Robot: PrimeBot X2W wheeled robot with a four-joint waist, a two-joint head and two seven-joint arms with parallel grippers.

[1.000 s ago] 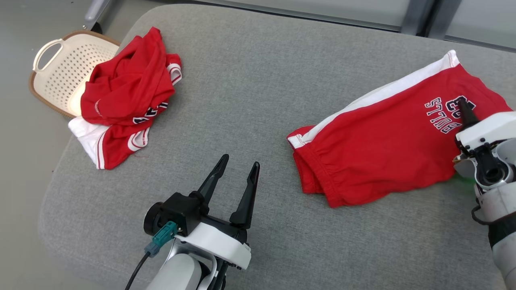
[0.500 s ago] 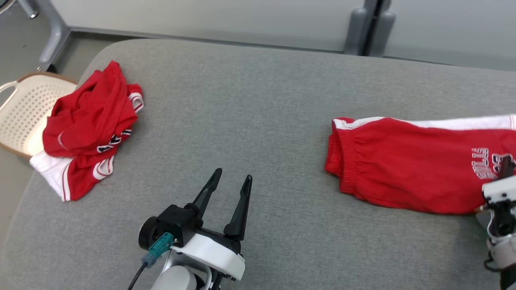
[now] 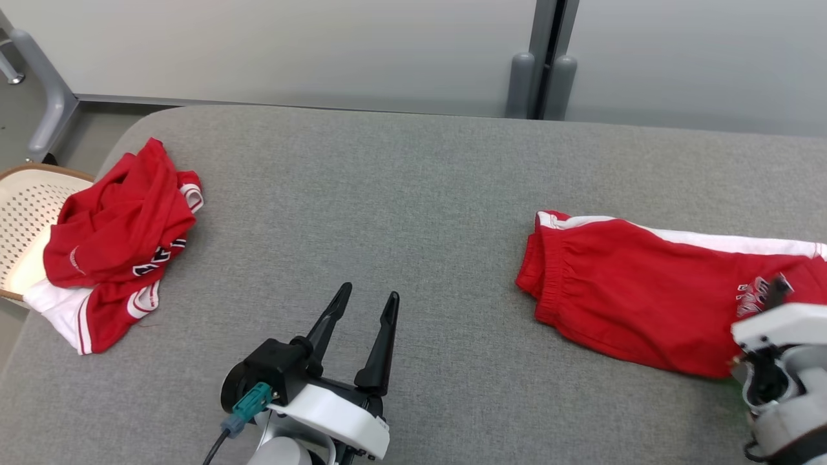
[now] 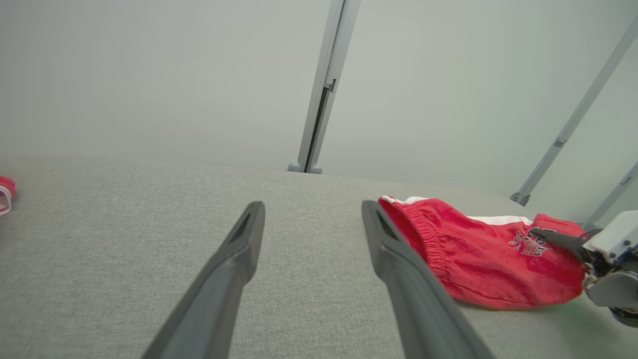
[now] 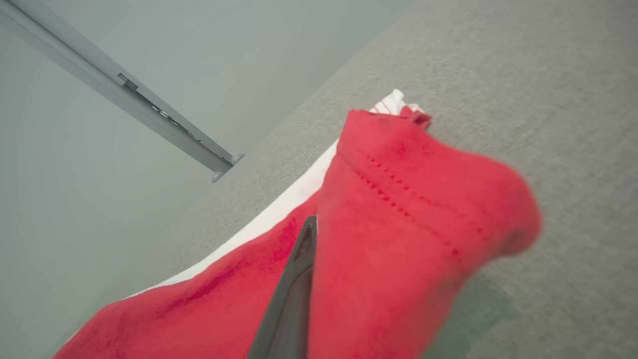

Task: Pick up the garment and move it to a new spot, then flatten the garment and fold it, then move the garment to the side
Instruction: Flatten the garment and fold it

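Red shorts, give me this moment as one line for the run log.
right gripper: shut on red shorts | waistband end: on grey cushion | left gripper: open, empty | other red garment: crumpled at cushion's left edge

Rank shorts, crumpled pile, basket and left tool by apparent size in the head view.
1. shorts
2. pile and left tool, about alike; the tool is nearer the camera
3. basket, partly covered and cropped

Dark, white-edged letters on the red shorts (image 3: pixel 633 303) (and on the crumpled garment (image 3: pixel 116 232)) are too distorted to read.
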